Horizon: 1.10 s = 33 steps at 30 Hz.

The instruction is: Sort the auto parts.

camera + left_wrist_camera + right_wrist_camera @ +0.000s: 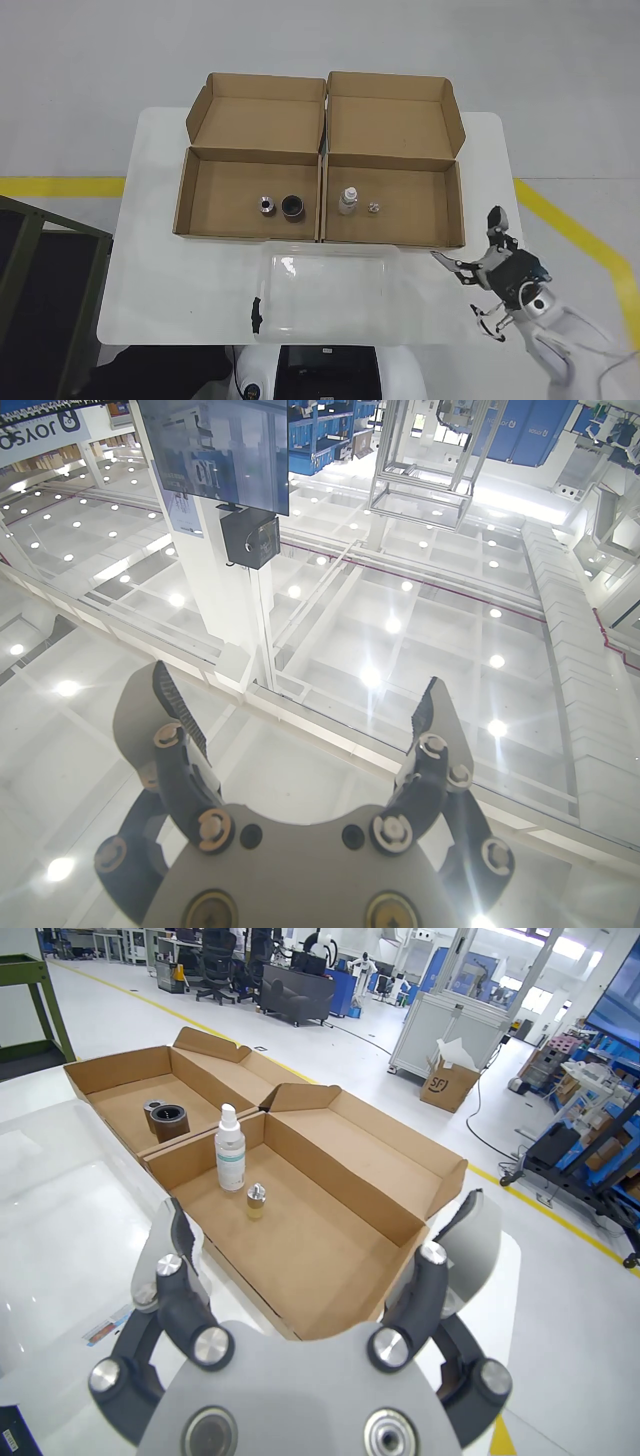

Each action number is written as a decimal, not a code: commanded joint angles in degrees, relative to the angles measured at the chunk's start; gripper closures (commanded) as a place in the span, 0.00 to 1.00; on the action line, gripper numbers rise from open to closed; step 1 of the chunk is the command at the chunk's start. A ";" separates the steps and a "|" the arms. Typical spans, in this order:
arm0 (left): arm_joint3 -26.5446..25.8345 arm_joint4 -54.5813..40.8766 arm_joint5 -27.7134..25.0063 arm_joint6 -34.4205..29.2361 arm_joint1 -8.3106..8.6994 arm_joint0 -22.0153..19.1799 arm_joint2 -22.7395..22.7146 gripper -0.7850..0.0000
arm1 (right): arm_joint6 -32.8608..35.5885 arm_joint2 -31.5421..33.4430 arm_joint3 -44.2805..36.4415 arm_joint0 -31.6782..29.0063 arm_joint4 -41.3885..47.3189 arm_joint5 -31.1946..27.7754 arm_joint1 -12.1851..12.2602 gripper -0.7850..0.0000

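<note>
Two open cardboard boxes stand side by side on the white table. The left box point(200, 195) point(115, 1068) holds a dark hollow cylinder point(293, 207) point(170, 1124) and a smaller metal cylinder point(265, 206) point(150, 1107) beside it. In the right box point(440, 200) point(350, 1168) stand a white spray bottle point(347, 200) point(230, 1153) and a small brass-and-steel fitting point(374, 207) point(256, 1204). My right gripper point(475, 243) point(325, 1203) hovers open and empty off the right box's front right corner. My left gripper point(297, 677) points up at the ceiling, open and empty.
A clear plastic tray point(328, 290) point(55, 1168) lies in front of the boxes with nothing visible in it. A small dark piece point(256, 315) sits at its front left edge. Both box lids point(330, 110) stand open at the back. A green rack point(40, 290) stands left of the table.
</note>
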 commanded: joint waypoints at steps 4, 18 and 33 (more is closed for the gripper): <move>0.00 0.00 0.00 0.00 0.00 0.00 0.00 0.00 | -1.91 4.33 -1.11 -4.03 1.49 1.02 0.14 0.00; 0.00 0.00 0.00 0.00 0.00 0.00 0.00 0.00 | -5.10 9.95 -3.57 -10.35 3.23 2.47 0.16 0.00; 0.00 0.00 0.00 0.00 0.00 0.00 0.00 0.00 | -5.17 10.10 -3.56 -10.49 3.44 2.48 0.16 0.00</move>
